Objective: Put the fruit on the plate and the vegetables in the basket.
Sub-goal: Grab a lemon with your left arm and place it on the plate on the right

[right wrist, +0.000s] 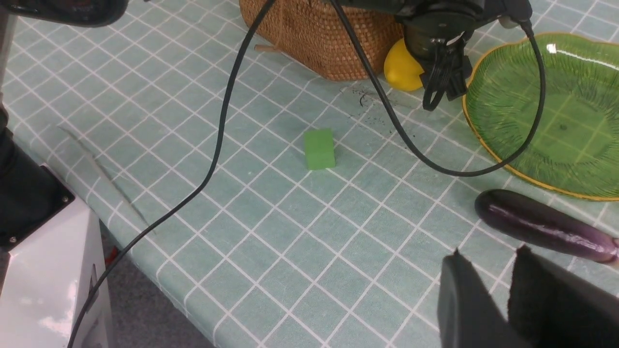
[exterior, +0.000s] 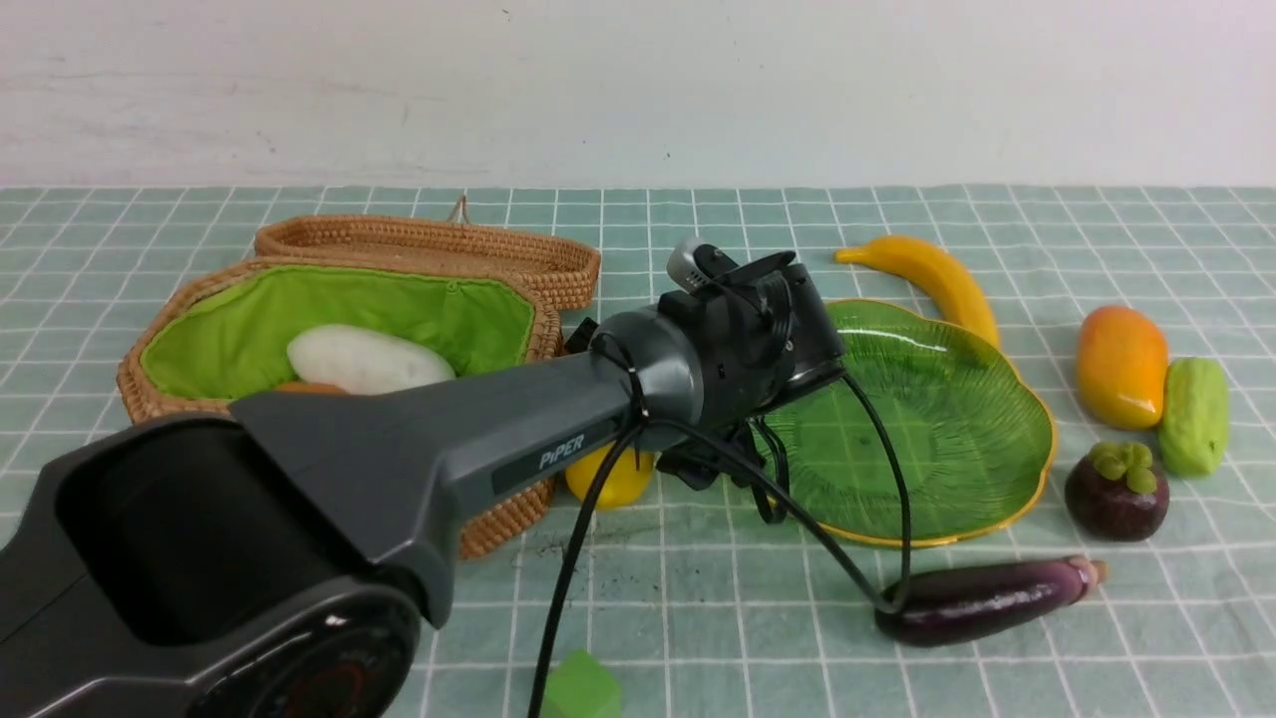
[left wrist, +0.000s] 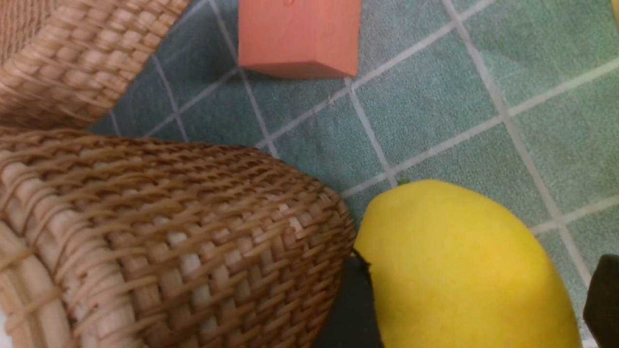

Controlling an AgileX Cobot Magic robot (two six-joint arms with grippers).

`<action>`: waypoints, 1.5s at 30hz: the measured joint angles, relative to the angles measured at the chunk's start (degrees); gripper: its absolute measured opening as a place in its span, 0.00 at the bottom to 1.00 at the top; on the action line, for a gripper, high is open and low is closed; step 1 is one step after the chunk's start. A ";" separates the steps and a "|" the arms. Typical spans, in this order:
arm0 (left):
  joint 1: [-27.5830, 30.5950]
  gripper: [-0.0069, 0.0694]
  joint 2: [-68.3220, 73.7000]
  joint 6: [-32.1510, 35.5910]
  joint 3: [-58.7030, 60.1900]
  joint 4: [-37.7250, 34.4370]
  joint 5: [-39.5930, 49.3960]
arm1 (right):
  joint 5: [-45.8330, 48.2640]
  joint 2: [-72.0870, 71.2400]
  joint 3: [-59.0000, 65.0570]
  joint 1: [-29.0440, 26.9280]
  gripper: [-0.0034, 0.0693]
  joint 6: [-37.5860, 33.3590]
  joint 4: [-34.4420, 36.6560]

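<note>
DESK: What does the frame show?

PHOTOGRAPHER: The left claw (left wrist: 478, 302) stands released, its fingers spread either side of the lemon (left wrist: 464, 261). The lemon lies on the tabletop hard against the wicker basket (left wrist: 193, 232). The plate (exterior: 937, 419), near it on the robot's right, holds no fruit.

DESK: And the rest?

PHOTOGRAPHER: The radish (exterior: 364, 359) lies in the basket. Banana (exterior: 937, 274), mango (exterior: 1121, 364), mangosteen (exterior: 1116, 489), gourd (exterior: 1193, 414) and eggplant (exterior: 987, 598) lie on the cloth around the plate. The right claw (right wrist: 489, 256) hangs high above the table, grasping nothing. Its fingers are close together, but they are not fully clenched.

DESK: Where could it go wrong?

PHOTOGRAPHER: The basket-side finger (left wrist: 353, 309) has almost no room. On closing it may snag the weave, or the glossy lemon may squirt out and roll. The left arm's cable (right wrist: 459, 173) droops in a loop above the tabletop and may drag the eggplant when the arm swings toward the plate.
</note>
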 joint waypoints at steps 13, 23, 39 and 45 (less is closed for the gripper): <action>-0.23 0.84 0.00 -1.43 -0.07 0.86 3.00 | 0.00 0.00 0.00 0.00 0.27 0.00 0.00; -0.42 0.84 -1.15 -1.50 -0.07 1.17 3.68 | 0.00 0.00 0.00 0.00 0.27 -0.05 0.00; -0.36 0.84 -0.06 -4.00 -0.07 -1.52 3.87 | 0.00 0.00 0.00 0.00 0.27 -1.29 0.00; -0.18 0.84 0.05 -4.22 -0.17 -1.79 4.10 | 0.00 0.00 0.00 0.00 0.27 -1.29 0.00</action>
